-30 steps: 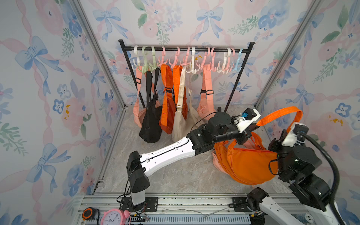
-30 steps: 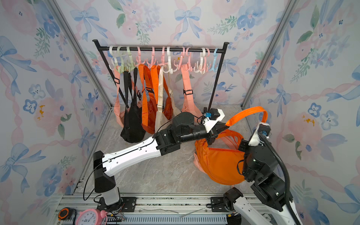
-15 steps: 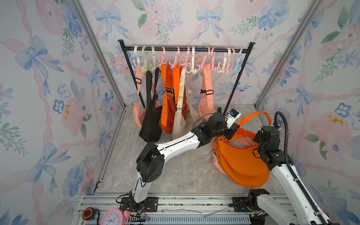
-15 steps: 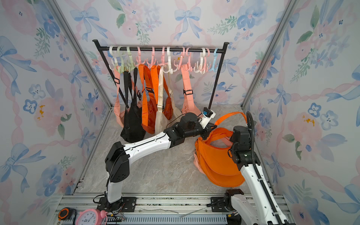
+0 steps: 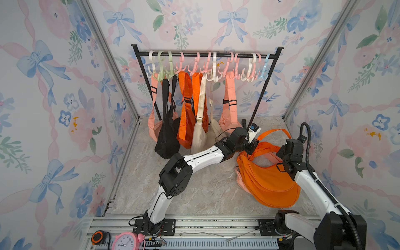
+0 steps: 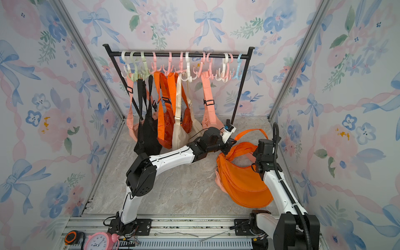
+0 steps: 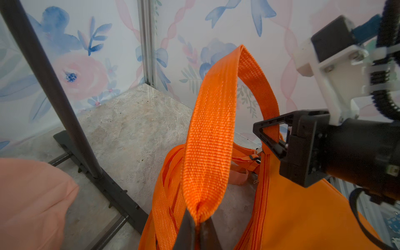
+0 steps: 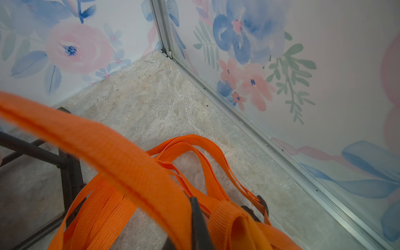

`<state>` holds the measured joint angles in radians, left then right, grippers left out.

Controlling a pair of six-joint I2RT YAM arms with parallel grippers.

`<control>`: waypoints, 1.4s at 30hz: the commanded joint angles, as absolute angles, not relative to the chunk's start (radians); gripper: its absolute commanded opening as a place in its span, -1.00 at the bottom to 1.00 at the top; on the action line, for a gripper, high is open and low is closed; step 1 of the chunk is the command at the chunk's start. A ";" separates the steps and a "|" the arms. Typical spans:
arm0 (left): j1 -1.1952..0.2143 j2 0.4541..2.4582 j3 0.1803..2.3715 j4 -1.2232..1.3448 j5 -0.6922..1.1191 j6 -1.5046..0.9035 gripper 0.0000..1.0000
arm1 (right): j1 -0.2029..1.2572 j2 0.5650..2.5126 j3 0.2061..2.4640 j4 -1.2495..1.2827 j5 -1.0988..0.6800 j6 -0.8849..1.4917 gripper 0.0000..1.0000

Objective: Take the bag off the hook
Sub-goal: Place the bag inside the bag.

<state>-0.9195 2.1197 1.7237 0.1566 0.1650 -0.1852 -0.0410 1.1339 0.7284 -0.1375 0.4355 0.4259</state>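
Note:
The orange bag (image 5: pixel 270 184) is off the hooks and lies on the floor at the right, also seen in a top view (image 6: pixel 242 184). Its strap (image 7: pixel 212 129) arches up between my two grippers. My left gripper (image 7: pixel 195 223) is shut on one end of that loop, seen in both top views (image 5: pixel 254 144) (image 6: pixel 229 144). My right gripper (image 8: pixel 220 216) has the strap (image 8: pixel 108 151) folded between its fingers; it sits at the bag's far right (image 5: pixel 280 154). The black rack (image 5: pixel 205 55) carries pastel hooks (image 5: pixel 265 69), several of them bare.
Pink, black, orange and cream bags (image 5: pixel 166 138) hang on the rack's left half. A pink bag (image 5: pixel 239 179) and more orange straps (image 8: pixel 194 155) lie under the orange bag. The rack's right leg and foot (image 7: pixel 97 173) stand close by. The right wall (image 8: pixel 281 108) is near.
Both arms have come down and away from the camera and to the left. The orange bag has dropped with them onto the floor, and its strap loop stands lower.

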 commanded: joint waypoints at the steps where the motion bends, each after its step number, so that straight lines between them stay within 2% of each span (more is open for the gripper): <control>1: -0.908 2.160 1.740 0.172 0.158 -0.208 -0.98 | -0.062 1.169 0.709 -0.090 0.382 0.450 -0.73; 6: -0.902 2.213 1.777 0.158 0.191 -0.235 -0.72 | -0.120 1.197 0.659 -0.029 0.297 0.494 -0.45; 12: -0.902 2.267 1.854 0.119 0.208 -0.253 -0.15 | -0.156 1.193 0.632 0.007 0.253 0.509 -0.21; 13: -0.902 2.274 1.869 0.107 0.209 -0.254 -0.11 | -0.158 1.191 0.631 0.007 0.248 0.507 -0.15; 17: -0.902 2.257 1.859 0.107 0.218 -0.260 0.09 | -0.158 1.164 0.623 0.030 0.205 0.492 0.23; 21: -0.907 2.167 1.743 0.210 0.245 -0.247 0.33 | -0.157 1.097 0.599 0.070 0.188 0.493 0.60; 24: -0.913 2.091 1.666 0.284 0.249 -0.252 0.37 | -0.155 1.046 0.592 0.102 0.171 0.501 0.74; 26: -0.915 2.034 1.608 0.344 0.237 -0.252 0.46 | -0.148 1.028 0.611 0.103 0.150 0.498 0.77; 31: -0.917 1.894 1.471 0.450 0.167 -0.242 0.47 | -0.101 1.024 0.702 0.077 0.086 0.467 0.80; 33: -0.915 1.836 1.415 0.481 0.117 -0.232 0.47 | -0.056 1.032 0.752 0.065 0.074 0.436 0.81; 39: -0.900 1.677 1.239 0.580 -0.006 -0.248 0.48 | 0.128 1.072 0.882 0.077 0.090 0.300 1.00; 42: -0.888 1.608 1.157 0.613 -0.060 -0.273 0.50 | 0.213 1.133 0.965 0.067 0.083 0.243 0.98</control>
<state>-0.9028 1.6505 1.2186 0.5549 0.0238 -0.2493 0.1581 1.0863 0.9005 0.0673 0.0967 0.3336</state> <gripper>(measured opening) 0.747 0.990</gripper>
